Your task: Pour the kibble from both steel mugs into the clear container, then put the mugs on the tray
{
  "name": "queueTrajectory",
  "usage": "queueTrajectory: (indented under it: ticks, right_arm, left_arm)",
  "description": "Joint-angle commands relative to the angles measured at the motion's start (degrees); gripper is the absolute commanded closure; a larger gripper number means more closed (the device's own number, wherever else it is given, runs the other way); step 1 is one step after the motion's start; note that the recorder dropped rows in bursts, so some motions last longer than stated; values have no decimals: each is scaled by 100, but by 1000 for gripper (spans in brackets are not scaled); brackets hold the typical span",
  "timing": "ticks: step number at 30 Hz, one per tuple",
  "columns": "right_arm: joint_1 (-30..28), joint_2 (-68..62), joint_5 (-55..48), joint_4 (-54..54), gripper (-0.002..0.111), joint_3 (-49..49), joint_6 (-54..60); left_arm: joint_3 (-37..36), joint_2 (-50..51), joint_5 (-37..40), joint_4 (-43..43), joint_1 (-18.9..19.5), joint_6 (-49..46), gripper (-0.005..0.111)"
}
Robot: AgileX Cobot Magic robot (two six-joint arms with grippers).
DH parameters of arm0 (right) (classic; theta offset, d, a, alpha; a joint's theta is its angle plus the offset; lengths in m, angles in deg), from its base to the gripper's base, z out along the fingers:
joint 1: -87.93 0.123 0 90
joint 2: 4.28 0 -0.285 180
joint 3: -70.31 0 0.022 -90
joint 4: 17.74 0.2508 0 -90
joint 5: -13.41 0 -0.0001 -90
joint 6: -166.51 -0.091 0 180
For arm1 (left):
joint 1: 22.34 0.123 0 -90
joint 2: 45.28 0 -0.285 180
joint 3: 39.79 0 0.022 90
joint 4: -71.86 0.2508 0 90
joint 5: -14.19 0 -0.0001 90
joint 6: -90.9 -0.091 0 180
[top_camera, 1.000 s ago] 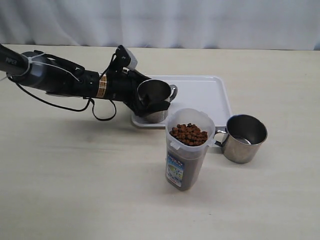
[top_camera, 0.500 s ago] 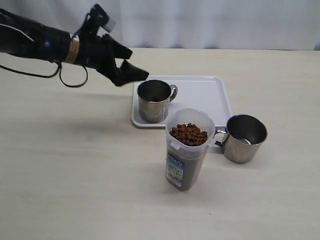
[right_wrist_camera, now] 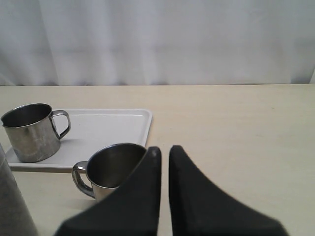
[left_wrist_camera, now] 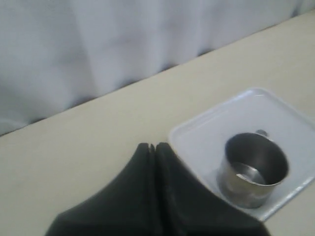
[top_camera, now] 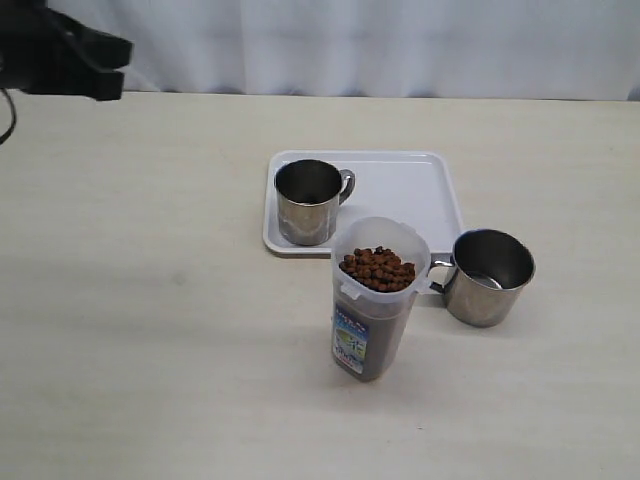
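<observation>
starting nearest the camera, low in the middle of the exterior view, the clear container [top_camera: 372, 310] stands upright on the table [top_camera: 150, 330], filled with kibble [top_camera: 378, 268] almost to its rim. just to its right the second steel mug [top_camera: 488, 276] sits on the bare table, off the tray, its handle turned toward the container. i see no pellets in it, only a glint on its bottom, so i judge both pours done. my right pincer [right_wrist_camera: 164, 150], seen only in its own wrist view, faces that mug with its jaws closed and nothing between them.

further back, in the centre of the frame, the tray [top_camera: 405, 190] carries the first steel mug [top_camera: 307, 201], upright near its lower left corner. a second ago my left pincer [top_camera: 118, 70] was round that mug with jaws wide. since then it has let go, lifted away and pulled back to the far upper left corner of the frame, and its jaws are now shut on nothing.

so one mug is delivered and stands free. what is left, as i reckon it, is for my right side to open, take the mug on the table and set it on the bare right part of the tray.
</observation>
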Motion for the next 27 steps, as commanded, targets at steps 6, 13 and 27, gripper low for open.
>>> queueTrajectory:
  ticks: [6, 13, 27]
  right_arm:
    - [17, 18, 27, 8, 104, 27, -3]
    - [17, 18, 27, 8, 104, 27, -3]
    - [17, 18, 27, 8, 104, 27, -3]
  left_arm:
    - [-2221, -3492, 1342, -792, -47, -43, 107]
    - [-3702, -6172, 1017, -1624, -47, 20, 107]
    - [-5219, -7398, 1526, -8542, -79, -6392, 107]
